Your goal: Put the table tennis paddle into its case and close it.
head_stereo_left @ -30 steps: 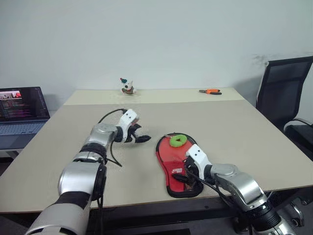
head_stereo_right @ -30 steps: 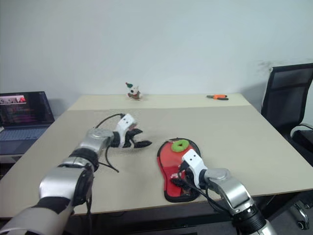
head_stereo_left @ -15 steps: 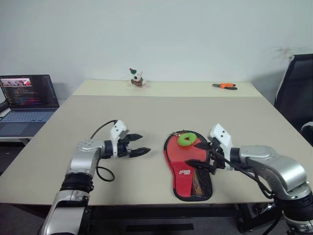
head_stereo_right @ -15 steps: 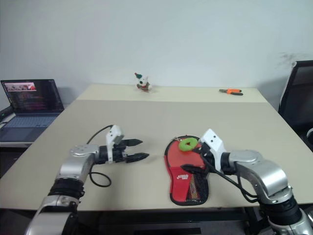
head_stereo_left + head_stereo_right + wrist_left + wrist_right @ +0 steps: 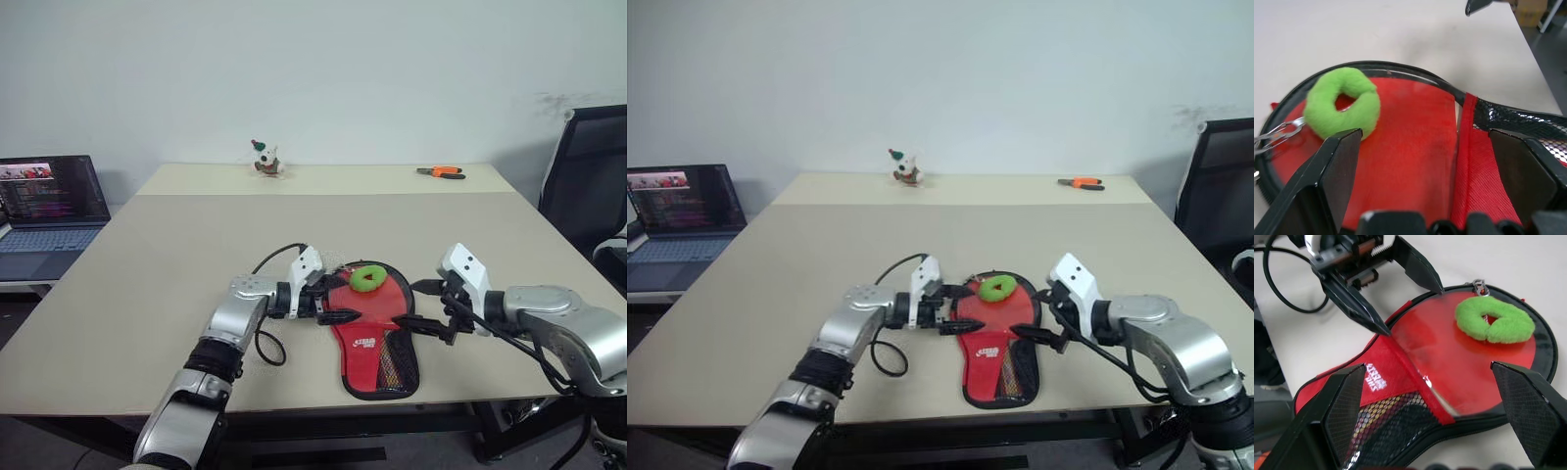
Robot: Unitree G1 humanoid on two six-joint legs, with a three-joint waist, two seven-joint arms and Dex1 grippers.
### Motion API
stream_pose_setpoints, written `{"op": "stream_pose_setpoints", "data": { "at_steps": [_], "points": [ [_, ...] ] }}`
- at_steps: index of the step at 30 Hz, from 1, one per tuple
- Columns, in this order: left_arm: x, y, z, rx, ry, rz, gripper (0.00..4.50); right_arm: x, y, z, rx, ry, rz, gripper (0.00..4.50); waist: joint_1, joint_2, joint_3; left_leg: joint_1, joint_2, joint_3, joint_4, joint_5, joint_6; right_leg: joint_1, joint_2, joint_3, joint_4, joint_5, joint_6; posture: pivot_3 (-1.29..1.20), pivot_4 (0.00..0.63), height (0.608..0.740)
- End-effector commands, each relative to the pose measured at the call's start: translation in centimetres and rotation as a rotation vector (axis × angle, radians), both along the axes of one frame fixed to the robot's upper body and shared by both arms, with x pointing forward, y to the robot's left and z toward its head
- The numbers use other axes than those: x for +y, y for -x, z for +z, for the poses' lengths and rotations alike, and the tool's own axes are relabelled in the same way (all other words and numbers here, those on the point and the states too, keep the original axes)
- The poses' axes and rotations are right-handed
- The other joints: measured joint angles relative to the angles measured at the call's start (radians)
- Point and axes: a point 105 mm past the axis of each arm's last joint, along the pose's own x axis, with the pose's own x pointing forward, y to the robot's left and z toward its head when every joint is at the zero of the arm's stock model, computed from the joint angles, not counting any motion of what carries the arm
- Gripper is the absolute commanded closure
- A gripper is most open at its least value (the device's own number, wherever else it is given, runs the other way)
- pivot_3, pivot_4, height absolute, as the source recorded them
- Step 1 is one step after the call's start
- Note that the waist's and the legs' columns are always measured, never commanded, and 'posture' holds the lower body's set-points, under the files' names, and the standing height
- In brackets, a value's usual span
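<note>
The black-rimmed case (image 5: 404,370) lies flat near the table's front edge. The table tennis paddle's red face (image 5: 384,302) lies in it, and a green fuzzy ring (image 5: 369,277) rests on the clear window over that face. A red band with a white logo (image 5: 1376,377) and black mesh (image 5: 397,357) cover the handle end, so the handle is hidden. My left gripper (image 5: 348,302) is open, its fingertips at the case's left rim. My right gripper (image 5: 411,306) is open just off the right rim, pointing across the case. Neither holds anything.
A laptop (image 5: 49,211) stands off the table's left side. A small toy figure (image 5: 262,159) and orange pliers (image 5: 441,172) lie at the far edge. A black chair (image 5: 588,186) stands to the right. The case lies close to the front table edge (image 5: 294,406).
My left gripper has swung right to the case's left rim. My right gripper has lifted off the handle end and moved out to the right side. Both stayed open, and the camera view shifted.
</note>
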Motion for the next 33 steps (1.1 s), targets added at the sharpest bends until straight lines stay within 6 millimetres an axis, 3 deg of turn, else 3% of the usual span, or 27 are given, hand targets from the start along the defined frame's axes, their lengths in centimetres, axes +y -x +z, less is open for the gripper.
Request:
{"op": "stream_pose_setpoints", "data": {
  "at_steps": [1, 6, 20, 33],
  "points": [
    [-0.4, -0.2, -0.5, -0.023, -0.033, -0.018, 0.02, 0.1, -1.3, 1.2, -0.099, 0.01, -0.024, 0.0, -0.001, 0.0, 0.0, 0.0, 0.0, 0.0, 0.0, 0.0, 0.0, 0.0, 0.0, 0.0, 0.0, 0.0, 0.0, 0.0, 0.15, 0.74],
    [-0.2, -0.4, -1.6, -0.007, -0.053, -0.019, 0.02, 1.1, -3.4, 1.3, -0.181, 0.034, -0.02, 0.0, 0.001, 0.0, 0.0, 0.002, 0.001, 0.002, 0.0, 0.0, 0.0, 0.001, 0.001, 0.001, 0.0, 0.0, 0.0, 0.0, 0.15, 0.74],
    [-0.3, -0.2, -2.3, -0.002, -0.066, -0.028, 0.02, 4.8, -8.9, -1.7, -0.299, 0.206, 0.13, 0.0, 0.0, 0.0, 0.0, 0.007, 0.001, 0.004, 0.0, 0.0, 0.0, 0.005, 0.001, 0.001, 0.001, 0.0, 0.0, 0.0, 0.15, 0.74],
    [-0.1, -0.1, -2.5, 0.0, -0.067, -0.02, 0.02, 5.4, -11.1, -4.8, -0.201, 0.253, 0.115, 0.0, -0.001, 0.001, 0.0, 0.008, 0.001, 0.002, 0.0, 0.0, 0.0, 0.006, 0.0, 0.002, 0.002, 0.0, -0.001, 0.0, 0.15, 0.74]
  ]
}}
